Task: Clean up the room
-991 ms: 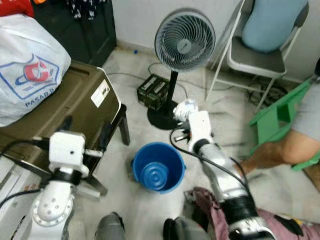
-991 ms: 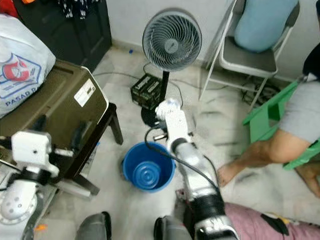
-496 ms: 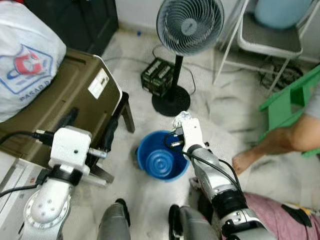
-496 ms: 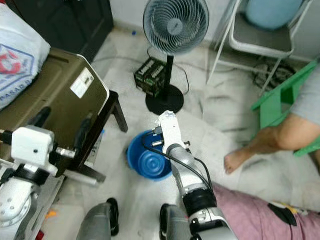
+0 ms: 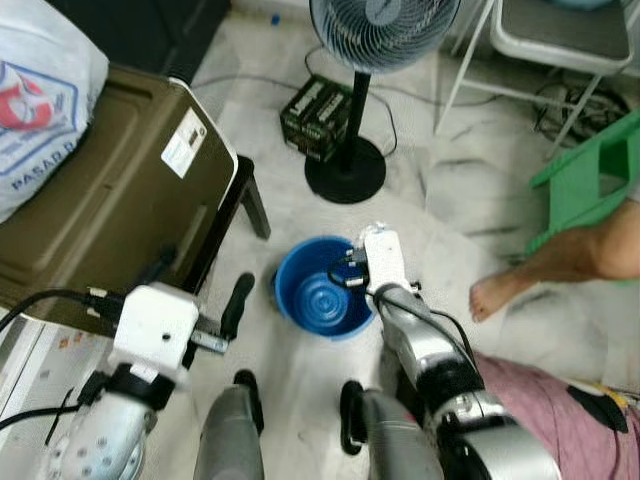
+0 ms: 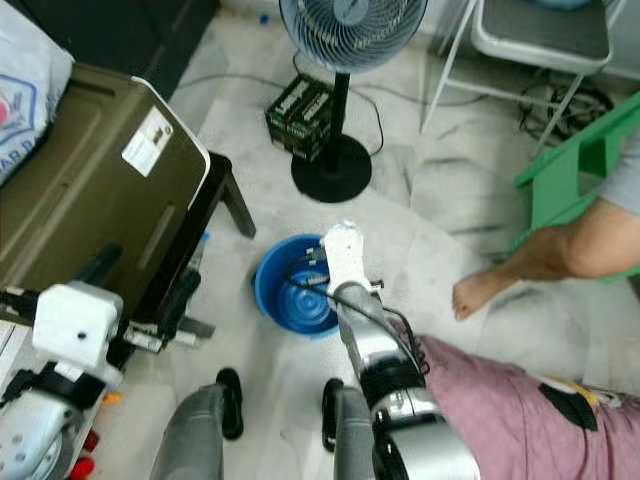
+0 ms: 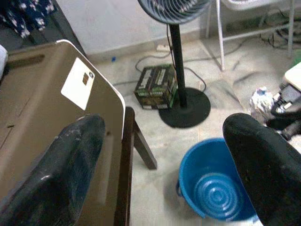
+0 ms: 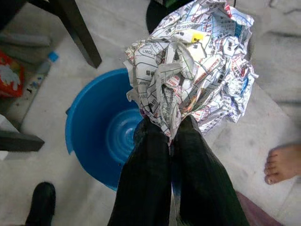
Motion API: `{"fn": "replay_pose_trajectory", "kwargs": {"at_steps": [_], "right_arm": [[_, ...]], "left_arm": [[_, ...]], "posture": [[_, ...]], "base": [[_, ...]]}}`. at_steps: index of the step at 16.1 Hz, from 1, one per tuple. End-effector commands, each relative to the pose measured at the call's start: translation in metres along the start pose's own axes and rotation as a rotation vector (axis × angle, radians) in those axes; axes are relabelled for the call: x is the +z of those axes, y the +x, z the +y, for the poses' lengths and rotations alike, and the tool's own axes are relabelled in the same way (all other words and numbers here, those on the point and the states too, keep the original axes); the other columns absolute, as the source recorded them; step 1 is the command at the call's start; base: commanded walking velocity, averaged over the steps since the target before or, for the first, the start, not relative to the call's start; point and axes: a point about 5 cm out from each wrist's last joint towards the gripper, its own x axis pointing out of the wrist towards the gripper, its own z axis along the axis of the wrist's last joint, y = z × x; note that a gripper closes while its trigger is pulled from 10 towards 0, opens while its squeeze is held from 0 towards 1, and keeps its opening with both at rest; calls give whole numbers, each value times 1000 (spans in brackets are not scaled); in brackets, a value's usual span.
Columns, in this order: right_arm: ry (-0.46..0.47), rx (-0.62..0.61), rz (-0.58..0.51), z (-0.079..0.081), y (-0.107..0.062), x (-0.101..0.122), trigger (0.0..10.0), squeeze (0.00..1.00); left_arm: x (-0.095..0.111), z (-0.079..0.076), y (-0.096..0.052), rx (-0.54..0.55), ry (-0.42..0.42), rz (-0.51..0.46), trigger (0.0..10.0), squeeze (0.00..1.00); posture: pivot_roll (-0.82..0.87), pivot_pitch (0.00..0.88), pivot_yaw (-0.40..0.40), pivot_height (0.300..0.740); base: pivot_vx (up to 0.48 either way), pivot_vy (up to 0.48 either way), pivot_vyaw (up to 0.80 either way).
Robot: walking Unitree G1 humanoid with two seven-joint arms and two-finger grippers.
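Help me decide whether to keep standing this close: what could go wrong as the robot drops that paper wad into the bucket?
The right gripper pinches the crumpled paper over the far rim of the blue bucket, not its middle, so a release might send it onto the floor. A person's bare foot rests close beside that arm, so a swing could brush it. The fan and its cord stand just behind the bucket.
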Motion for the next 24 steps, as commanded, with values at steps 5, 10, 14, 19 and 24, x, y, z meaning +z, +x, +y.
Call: {"fn": "replay_pose_trajectory", "kwargs": {"at_steps": [5,10,14,19,24], "right_arm": [[-37,-7,86,10,6,-18,10000,0],[-41,17,66,24,9,-5,10000,0],[-5,61,8,39,11,12,10000,0],[4,91,-36,48,11,23,10000,0],[15,94,-30,45,11,20,10000,1000]], "left_arm": [[0,5,-24,2,29,83,10000,0],[2,8,-34,20,35,116,10000,0],[2,8,-36,18,33,124,10000,0],[2,7,-35,17,23,127,10000,0],[2,7,-34,16,22,125,10000,0]], "posture": [[246,441,6,740],[284,457,9,740],[287,457,9,740],[285,457,6,740],[284,453,6,740]], "base": [[0,0,0],[0,0,0],[0,0,0],[0,0,0],[0,0,0]]}}
